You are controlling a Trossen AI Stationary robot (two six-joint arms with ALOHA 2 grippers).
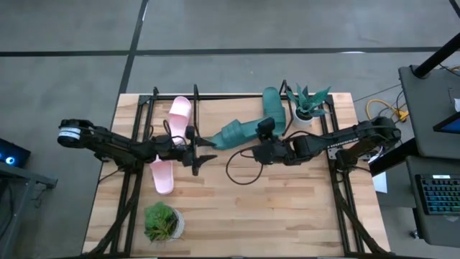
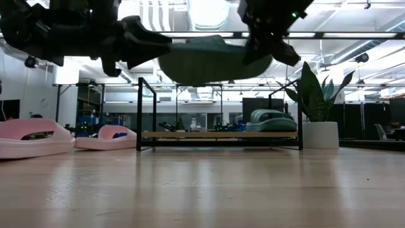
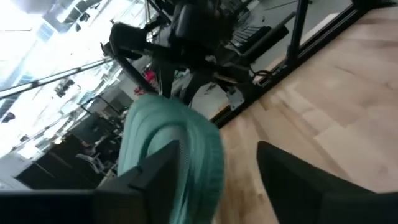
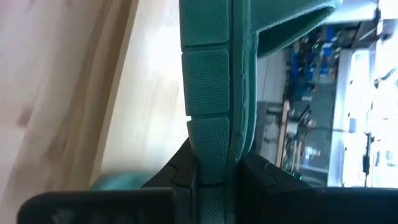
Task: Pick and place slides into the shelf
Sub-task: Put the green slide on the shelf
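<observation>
A dark teal slide [image 1: 231, 134] [image 2: 205, 60] hangs in the air over the table's middle, in front of the shelf [image 1: 237, 95] [image 2: 209, 134]. My right gripper [image 1: 253, 149] [image 4: 211, 177] is shut on its right end. My left gripper [image 1: 205, 152] [image 3: 211, 180] is open at the slide's left end [image 3: 171, 143]; I cannot tell whether it touches. A second teal slide [image 1: 273, 108] [image 2: 273, 120] lies sole down on the shelf's board. Two pink slides [image 1: 180, 111] [image 1: 162, 175] lie on the table left of the shelf. My right gripper pinches the teal slide's sole at its right end [image 4: 208, 134] between the two fingers [image 4: 180, 180], across the sole's thickness, along its length. It comes in roughly level from the table's right. The slide is lifted clear and runs out leftward from the fingers.
A potted snake plant [image 1: 310, 104] [image 2: 319, 120] stands just right of the shelf. A small leafy pot [image 1: 164, 221] sits near the front left. Black arm-mount frames [image 1: 136, 137] run along both sides. Bare wood lies at the table's front middle [image 1: 251, 208].
</observation>
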